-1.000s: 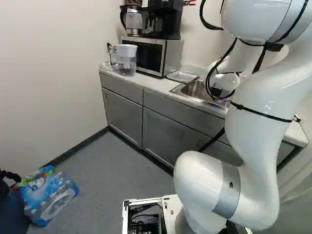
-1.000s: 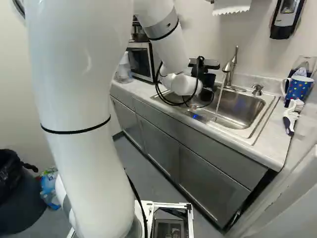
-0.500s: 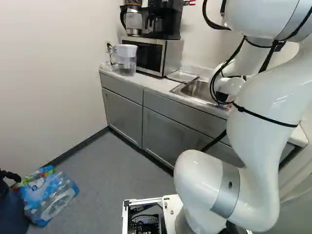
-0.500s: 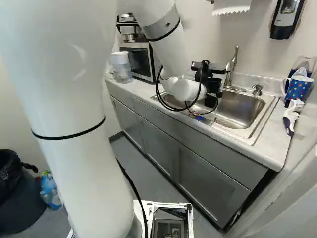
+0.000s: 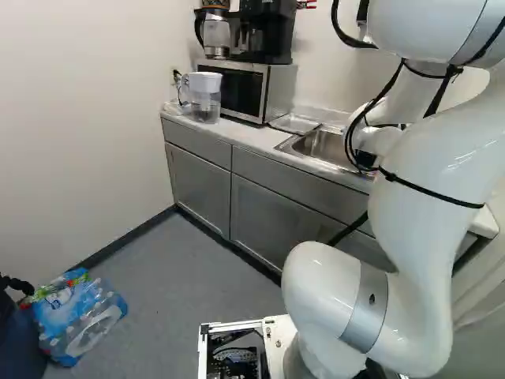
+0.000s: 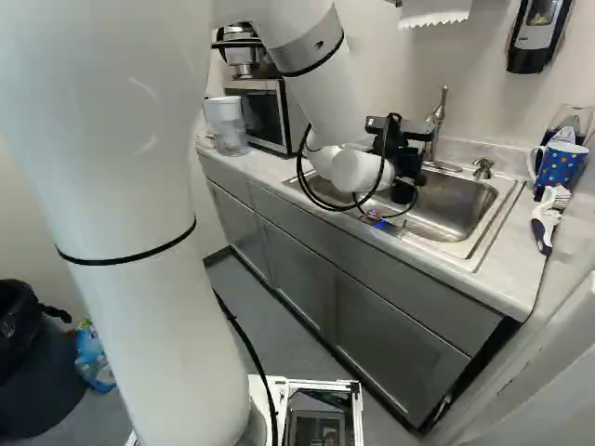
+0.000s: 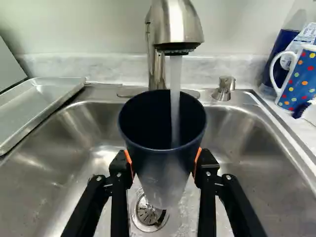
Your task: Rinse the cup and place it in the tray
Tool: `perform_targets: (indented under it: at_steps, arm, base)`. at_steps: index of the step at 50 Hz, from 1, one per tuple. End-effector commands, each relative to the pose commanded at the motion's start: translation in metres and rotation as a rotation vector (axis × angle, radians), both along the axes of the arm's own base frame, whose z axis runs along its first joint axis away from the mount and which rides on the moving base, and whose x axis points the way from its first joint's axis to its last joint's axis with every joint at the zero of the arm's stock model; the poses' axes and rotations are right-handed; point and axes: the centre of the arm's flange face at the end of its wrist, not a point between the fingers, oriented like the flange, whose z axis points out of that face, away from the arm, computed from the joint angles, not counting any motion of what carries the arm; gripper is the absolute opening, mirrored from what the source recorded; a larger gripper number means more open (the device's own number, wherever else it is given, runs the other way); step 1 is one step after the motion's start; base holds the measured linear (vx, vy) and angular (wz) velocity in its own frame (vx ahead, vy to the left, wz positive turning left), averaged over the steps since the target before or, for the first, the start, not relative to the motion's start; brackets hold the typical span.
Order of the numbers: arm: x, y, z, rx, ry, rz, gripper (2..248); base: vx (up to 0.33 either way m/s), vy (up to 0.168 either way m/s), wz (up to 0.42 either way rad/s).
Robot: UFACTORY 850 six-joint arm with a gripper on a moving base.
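Bright, fairly even light in both base views. Soft glare streaks on the white arm (image 6: 130,279), sharp glints on the sink (image 7: 247,143) and faucet (image 7: 177,22). Cup (image 7: 160,140) interior dark; cabinets (image 6: 296,279) dimmer than the worktop (image 6: 513,269).

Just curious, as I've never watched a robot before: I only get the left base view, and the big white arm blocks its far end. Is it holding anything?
Observer: Yes, the gripper has a dark blue cup between its orange pads.
Operator: Is the tap on, or is that cup just hanging there?
Observer: It's on: water falls from the faucet into the cup's open mouth.
Operator: And what am I missing on the counter past the sink, behind the arm?
Observer: At the right of the right base view, a blue mug with coloured dots stands there.
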Motion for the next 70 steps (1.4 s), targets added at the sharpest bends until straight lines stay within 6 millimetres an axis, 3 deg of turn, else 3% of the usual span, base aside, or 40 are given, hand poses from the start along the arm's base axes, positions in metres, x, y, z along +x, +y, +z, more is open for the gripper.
perform_targets:
  at_steps: [22, 70]
  arm:
    - [0.0027, -0.0096, -0.0004, -0.001, -0.002, -0.011, 125]
    - [0.0027, -0.0096, -0.0004, -0.001, -0.002, -0.011, 125]
  base:
    - [0.000, 0.000, 0.000]
    - [0.000, 0.000, 0.000]
